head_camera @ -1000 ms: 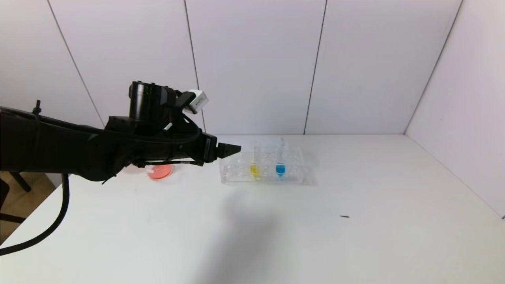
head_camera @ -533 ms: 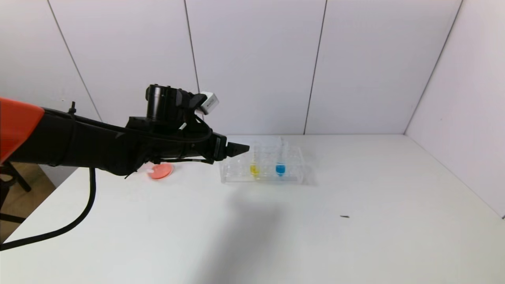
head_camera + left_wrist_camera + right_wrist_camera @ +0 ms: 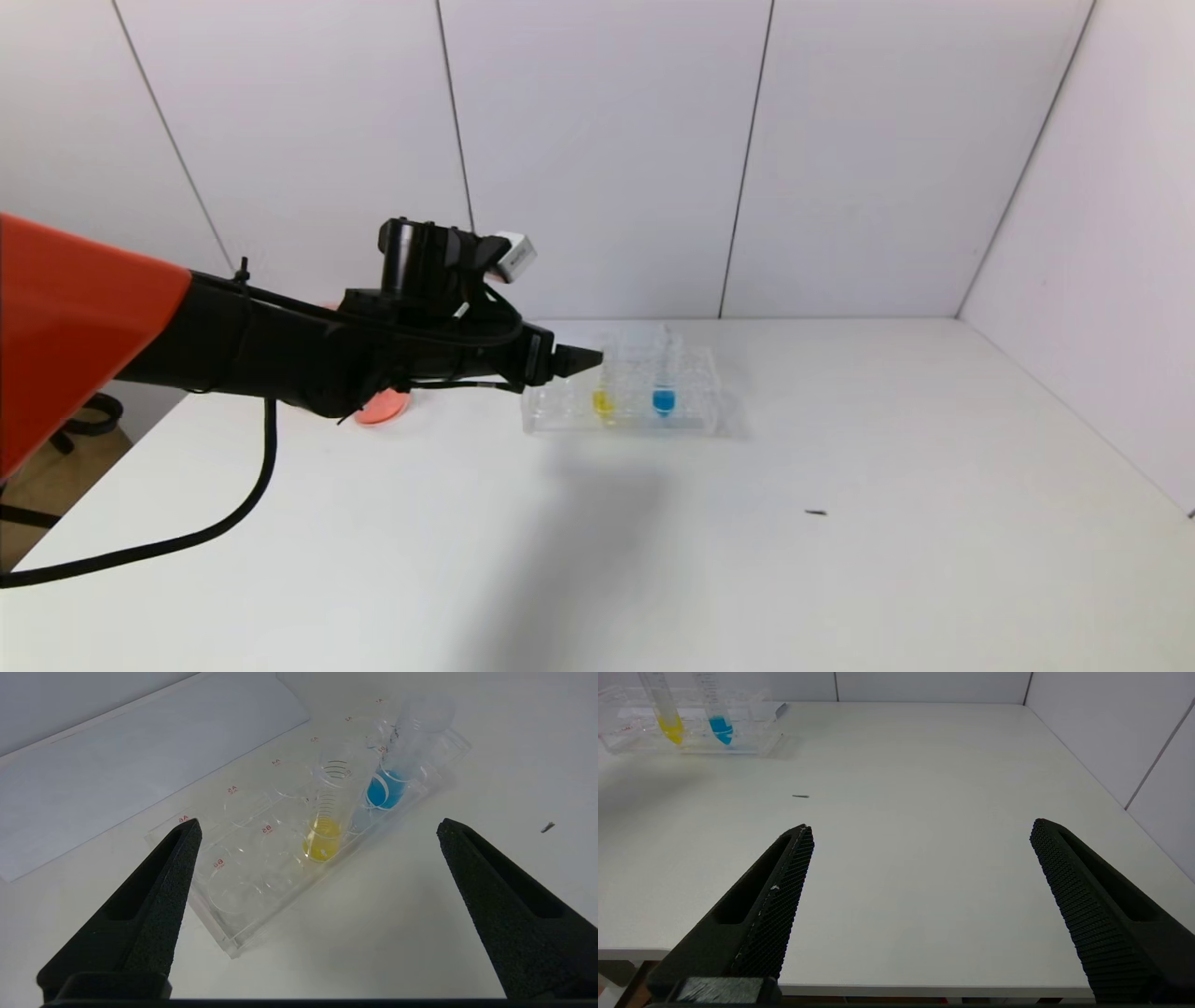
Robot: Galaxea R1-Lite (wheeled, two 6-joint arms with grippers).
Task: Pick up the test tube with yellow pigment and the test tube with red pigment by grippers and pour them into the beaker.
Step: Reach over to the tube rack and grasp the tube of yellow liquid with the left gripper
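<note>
The table [image 3: 840,560] is partly covered by the left arm, and the pink bowl [image 3: 383,409] is mostly hidden behind it. The beaker and the red tube are not made out in any view. On the table a clear rack [image 3: 624,397] is placed, with the yellow tube [image 3: 603,387] and a blue tube [image 3: 663,385] standing upright in it. The left gripper [image 3: 317,826] is held released, jaws wide, above the rack, and the yellow tube is seen between its tips. The right gripper [image 3: 920,828] is kept released near the table edge, well apart from the rack. A small dark speck [image 3: 816,512] is seen on the table.
</note>
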